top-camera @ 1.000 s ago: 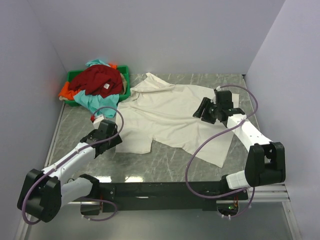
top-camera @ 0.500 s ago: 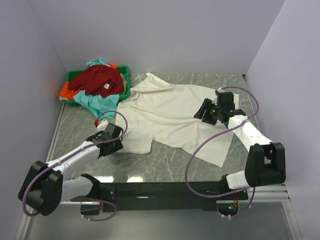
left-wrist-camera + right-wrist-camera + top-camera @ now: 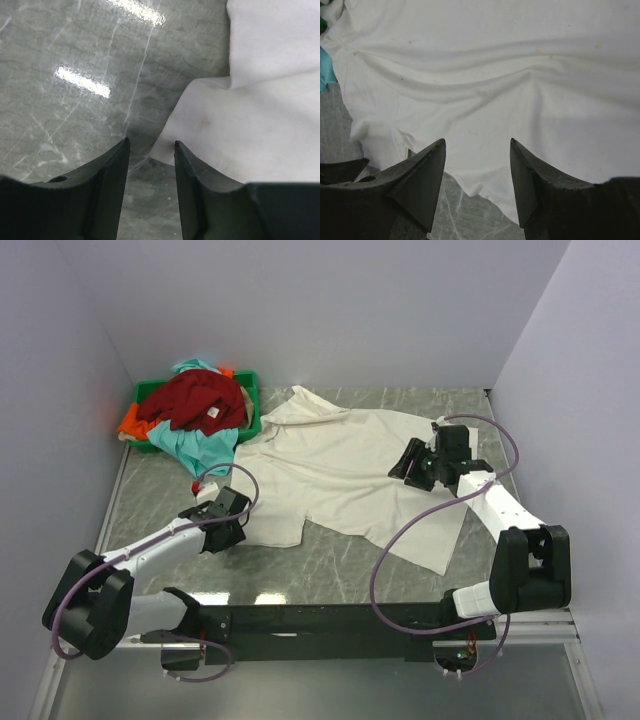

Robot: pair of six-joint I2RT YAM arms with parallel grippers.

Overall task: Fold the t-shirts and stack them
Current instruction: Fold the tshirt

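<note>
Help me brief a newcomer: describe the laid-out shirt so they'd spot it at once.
On the grey marbled table, look right of the green plastic bin in the far left corner. The cream-white cloth t-shirt lies there, the only one spread out on the tabletop; the dark red shirt, teal shirt and orange shirt are heaped in the bin.

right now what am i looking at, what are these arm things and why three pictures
These are two robot arms bolted at the near edge of a table, each ending in a two-finger gripper. The wide picture looks down from above and behind; the two close-ups come from cameras on the wrists. A cream-white t-shirt lies spread out; a dark red shirt, a teal shirt and an orange shirt are heaped in a green bin. The left gripper sits at the shirt's corner, the right gripper over its cloth. Both are open, holding nothing.
</note>
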